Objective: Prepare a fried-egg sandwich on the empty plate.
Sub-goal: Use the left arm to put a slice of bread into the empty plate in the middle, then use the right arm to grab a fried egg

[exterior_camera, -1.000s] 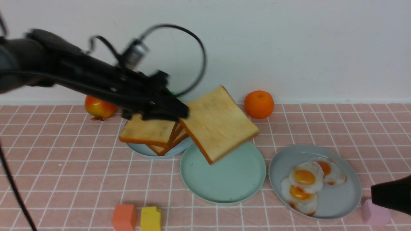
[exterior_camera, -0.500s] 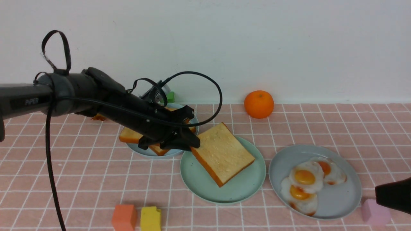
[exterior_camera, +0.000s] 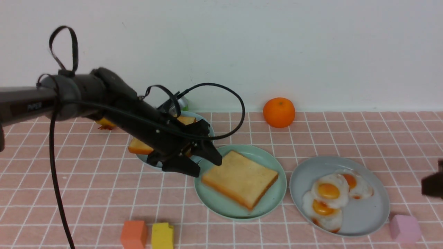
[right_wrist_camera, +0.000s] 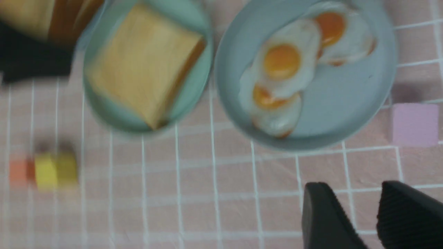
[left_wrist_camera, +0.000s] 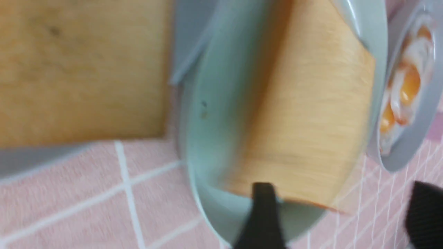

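One golden toast slice (exterior_camera: pixel 240 178) is settling onto the mint-green plate (exterior_camera: pixel 273 202). My left gripper (exterior_camera: pixel 206 165) is open at the slice's left edge, jaws apart on either side of that edge and not gripping it. The left wrist view shows the slice (left_wrist_camera: pixel 311 114), the plate (left_wrist_camera: pixel 221 138) and the open left gripper (left_wrist_camera: pixel 342 214). Three fried eggs (exterior_camera: pixel 328 193) lie on the grey-blue plate (exterior_camera: pixel 370 214). My right gripper (exterior_camera: pixel 432 185) shows only at the right edge; in its wrist view the right gripper (right_wrist_camera: pixel 360 211) is open and empty above the cloth near the eggs (right_wrist_camera: pixel 282 62).
More toast slices (exterior_camera: pixel 140 147) lie on the pale blue plate (exterior_camera: pixel 152 162), partly behind my left arm. An orange (exterior_camera: pixel 279 112) stands by the wall. An orange block (exterior_camera: pixel 134 233), a yellow block (exterior_camera: pixel 162 236) and a pink block (exterior_camera: pixel 405 228) sit near the front edge.
My left gripper carried the toast slice down onto the mint-green plate, then opened and let it go; the slice is still settling. My right gripper has moved at the right edge.
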### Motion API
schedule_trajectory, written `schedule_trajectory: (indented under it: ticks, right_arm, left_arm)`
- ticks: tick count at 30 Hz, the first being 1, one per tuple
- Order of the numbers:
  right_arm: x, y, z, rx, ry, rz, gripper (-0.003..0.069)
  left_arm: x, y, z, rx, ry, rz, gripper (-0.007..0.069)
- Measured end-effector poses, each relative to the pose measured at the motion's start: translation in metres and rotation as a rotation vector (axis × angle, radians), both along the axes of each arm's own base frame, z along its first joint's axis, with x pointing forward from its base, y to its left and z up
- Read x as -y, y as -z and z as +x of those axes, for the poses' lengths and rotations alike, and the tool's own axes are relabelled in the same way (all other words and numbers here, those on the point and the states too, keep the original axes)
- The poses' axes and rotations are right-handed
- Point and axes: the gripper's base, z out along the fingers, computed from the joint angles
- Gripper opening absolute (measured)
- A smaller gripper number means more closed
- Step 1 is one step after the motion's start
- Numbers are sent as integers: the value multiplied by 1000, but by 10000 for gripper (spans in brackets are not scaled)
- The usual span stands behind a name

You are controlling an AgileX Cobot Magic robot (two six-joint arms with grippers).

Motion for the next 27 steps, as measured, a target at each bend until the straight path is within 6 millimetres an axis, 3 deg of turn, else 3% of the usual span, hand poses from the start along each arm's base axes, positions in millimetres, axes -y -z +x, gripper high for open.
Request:
schedule_trajectory:
  ticks: [2,3,4,5,9,12,17,20,21,27]
  right_arm:
    - [0,1,5,-9,39,26,279]
    - [-1,5,15,-26,93,74,289]
    - [-1,6,16,-34,101,82,290]
    - [-4,14,25,-54,135,139,300]
    - [-9,34,42,-106,185,220,325]
    - [-10,65,66,-164,246,263,372]
    - [-4,96,92,-207,303,307,420]
    - [-4,110,101,-223,314,330,426]
    - [-3,124,107,-237,313,332,429]
    - [0,153,117,-226,341,320,430]
  left_arm:
    - [-1,-10,-1,21,13,19,633]
    - [-4,-26,-3,52,19,46,659]
    - [-4,-26,-3,52,18,51,660]
    - [-10,-45,-8,90,21,101,662]
    - [-22,-69,-18,142,18,223,638]
    - [-37,-106,-38,199,-8,331,564]
    - [-43,-143,-65,241,-12,319,465]
    - [-43,-155,-74,255,-8,293,424]
    - [-43,-158,-77,258,-3,287,395]
    - [-43,-160,-80,250,6,286,362]
